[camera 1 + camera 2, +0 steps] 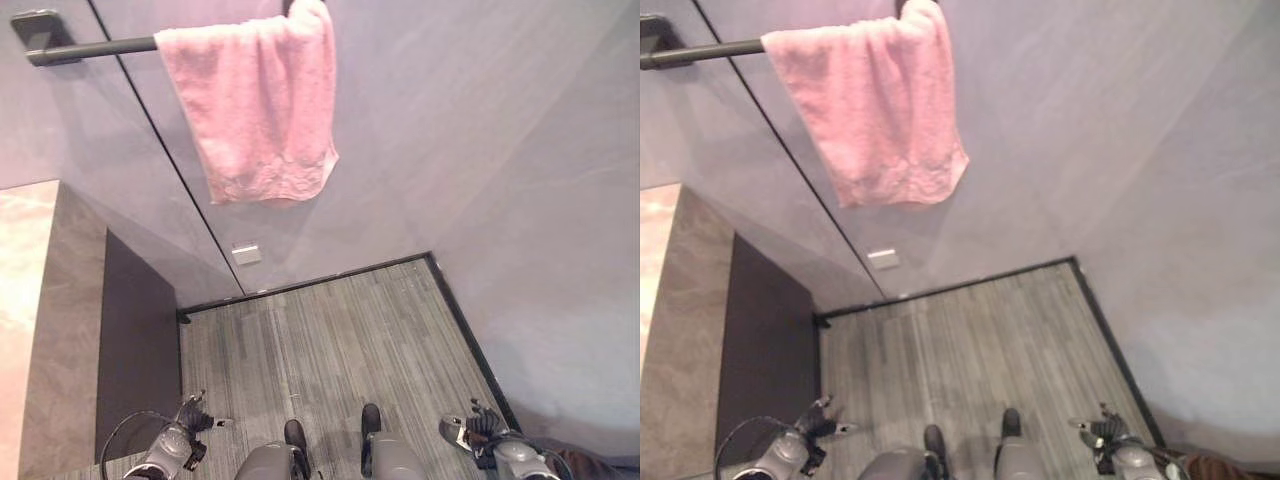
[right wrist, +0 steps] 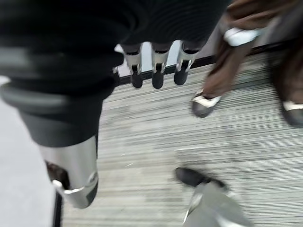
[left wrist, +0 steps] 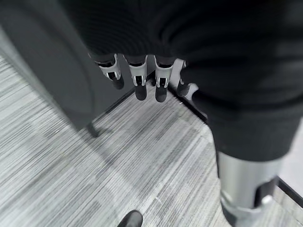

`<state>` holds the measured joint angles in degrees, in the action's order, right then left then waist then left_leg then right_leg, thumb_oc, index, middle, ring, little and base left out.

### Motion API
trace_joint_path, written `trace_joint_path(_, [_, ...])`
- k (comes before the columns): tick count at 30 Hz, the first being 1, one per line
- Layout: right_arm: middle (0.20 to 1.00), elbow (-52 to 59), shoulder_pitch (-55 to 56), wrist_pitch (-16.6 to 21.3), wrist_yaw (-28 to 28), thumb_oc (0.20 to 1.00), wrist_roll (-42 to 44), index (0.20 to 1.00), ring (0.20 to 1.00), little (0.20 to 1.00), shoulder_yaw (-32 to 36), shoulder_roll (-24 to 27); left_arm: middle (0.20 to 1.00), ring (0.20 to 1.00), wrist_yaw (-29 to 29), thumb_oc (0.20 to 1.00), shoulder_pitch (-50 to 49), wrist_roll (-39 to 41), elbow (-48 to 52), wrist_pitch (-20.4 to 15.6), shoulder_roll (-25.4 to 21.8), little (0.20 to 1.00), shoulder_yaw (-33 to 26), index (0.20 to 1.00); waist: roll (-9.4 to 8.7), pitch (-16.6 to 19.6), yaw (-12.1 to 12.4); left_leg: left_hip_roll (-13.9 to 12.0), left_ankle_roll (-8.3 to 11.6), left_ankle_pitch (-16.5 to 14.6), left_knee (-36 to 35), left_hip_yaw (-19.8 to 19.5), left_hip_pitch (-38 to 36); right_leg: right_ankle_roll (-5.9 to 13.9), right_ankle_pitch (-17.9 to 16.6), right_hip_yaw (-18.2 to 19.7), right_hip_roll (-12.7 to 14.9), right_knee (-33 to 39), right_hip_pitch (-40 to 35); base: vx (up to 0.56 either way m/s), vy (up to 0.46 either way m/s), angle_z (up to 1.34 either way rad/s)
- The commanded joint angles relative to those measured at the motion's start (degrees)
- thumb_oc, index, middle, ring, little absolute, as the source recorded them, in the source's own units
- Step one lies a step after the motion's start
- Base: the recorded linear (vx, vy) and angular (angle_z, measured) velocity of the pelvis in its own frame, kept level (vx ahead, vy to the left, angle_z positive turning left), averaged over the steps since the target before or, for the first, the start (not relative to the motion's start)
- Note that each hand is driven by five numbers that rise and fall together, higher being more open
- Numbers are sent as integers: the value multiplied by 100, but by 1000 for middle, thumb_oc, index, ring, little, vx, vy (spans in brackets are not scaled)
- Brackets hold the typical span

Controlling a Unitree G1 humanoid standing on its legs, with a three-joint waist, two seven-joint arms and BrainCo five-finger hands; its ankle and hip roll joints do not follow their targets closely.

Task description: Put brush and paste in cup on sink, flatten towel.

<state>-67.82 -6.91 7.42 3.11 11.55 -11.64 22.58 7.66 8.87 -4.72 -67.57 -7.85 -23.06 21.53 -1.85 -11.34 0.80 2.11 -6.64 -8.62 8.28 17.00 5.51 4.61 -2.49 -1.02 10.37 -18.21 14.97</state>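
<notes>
A pink towel (image 1: 255,105) hangs over a dark wall rail (image 1: 95,47), bunched and uneven, with its lower edge rumpled. My left hand (image 1: 185,425) hangs low at the bottom left, far below the towel and above the floor. In the left wrist view its fingers (image 3: 137,78) are relaxed and hold nothing. At the bottom right my right hand (image 1: 470,430) hangs just as low. Its fingers (image 2: 156,71) are also relaxed and empty.
A counter (image 1: 25,300) with a pale stone top and a grey side stands at the left. A small white plate (image 1: 246,254) sits low on the wall. Striped grey flooring (image 1: 330,340) runs to the wall corner. A person's legs and shoes (image 2: 203,104) stand near my right side.
</notes>
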Motion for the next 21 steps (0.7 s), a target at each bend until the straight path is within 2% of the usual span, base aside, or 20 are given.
trace_joint_path(1, [1000,90,31,221,5,1000,307,1000,1000,1000,-199,117,1000,1000,-34,1000,-53,-236,188,-156,-395,1000,-13,1000,-81,74,-79,-115,488,136,47,-943,80,330,-256,423,-350,-262,17,92,159,15])
trace_joint_path(2, [1000,89,32,222,5,1000,308,1000,1000,1000,-200,119,1000,1000,-34,1000,-55,-236,189,-156,-394,1000,-13,1000,-83,64,-79,-113,491,128,40,-943,59,327,-230,423,-348,-291,14,210,265,18])
trace_joint_path(3, [1000,88,40,250,24,1000,284,1000,1000,1000,-251,62,1000,1000,-48,1000,-26,-263,139,-149,-409,1000,-20,1000,-112,70,-97,-40,474,149,-205,-917,-114,274,-85,248,-655,-136,276,191,136,18])
trace_joint_path(5, [1000,96,45,260,26,1000,246,1000,1000,1000,-285,45,1000,1000,-46,1000,-2,-270,125,-138,-406,1000,-8,1000,-129,55,-114,11,472,138,-291,-905,-205,278,-142,124,-731,17,387,171,99,-10])
trace_joint_path(9, [1000,76,117,238,59,1000,116,1000,1000,1000,-264,35,1000,1000,-61,1000,139,-278,74,-153,-317,1000,77,1000,-132,36,-302,253,504,51,-510,-1109,-709,400,-605,-291,-812,1033,860,315,38,14])
trace_joint_path(13, [1000,2,233,217,48,1000,24,1000,1000,1000,-189,64,1000,1000,-115,1000,173,-331,135,-178,-254,1000,156,1000,-51,68,-451,273,578,13,-626,-1405,-1114,377,-743,-269,-923,1232,908,356,-33,30])
trace_joint_path(15, [1000,-79,420,203,67,1000,-78,1000,1000,1000,-121,104,1000,1000,-173,1000,163,-419,144,-178,-198,1000,223,1000,-29,293,-582,184,727,-9,-602,-1561,-1383,243,-712,-9,-1056,1236,666,375,-96,69])
trace_joint_path(16, [1000,-78,423,203,67,1000,-79,1000,1000,1000,-121,106,1000,1000,-173,1000,161,-419,144,-179,-196,1000,223,1000,-20,288,-577,175,729,-15,-605,-1557,-1397,241,-706,-10,-1067,1234,657,396,-111,66])
trace_joint_path(17, [1000,-131,501,206,74,1000,-109,1000,1000,1000,-74,140,1000,1000,-162,1000,146,-419,67,-169,-124,1000,219,1000,66,436,-645,50,915,223,-348,-1603,-1388,131,-629,93,-1246,1189,477,243,-80,67])
trace_joint_path(18, [1000,-130,504,206,73,1000,-109,1000,1000,1000,-74,142,1000,1000,-162,1000,145,-419,67,-169,-122,1000,219,1000,71,438,-650,46,917,218,-342,-1608,-1385,129,-628,86,-1247,1192,474,339,-138,50])
trace_joint_path(19, [1000,-139,513,198,86,1000,-127,1000,1000,1000,-54,159,1000,1000,-162,1000,148,-412,50,-156,-87,1000,204,1000,101,457,-672,-11,1096,536,270,-1575,-1217,33,-580,37,-1265,1210,352,187,-110,1])
trace_joint_path(21, [1000,-153,498,198,114,1000,-116,1000,1000,1000,-81,187,1000,1000,-150,1000,204,-381,33,-143,-37,1000,226,1000,-23,418,-659,-79,1356,1083,1458,-1514,-629,-110,-518,63,-1193,1362,30,232,-160,-11])
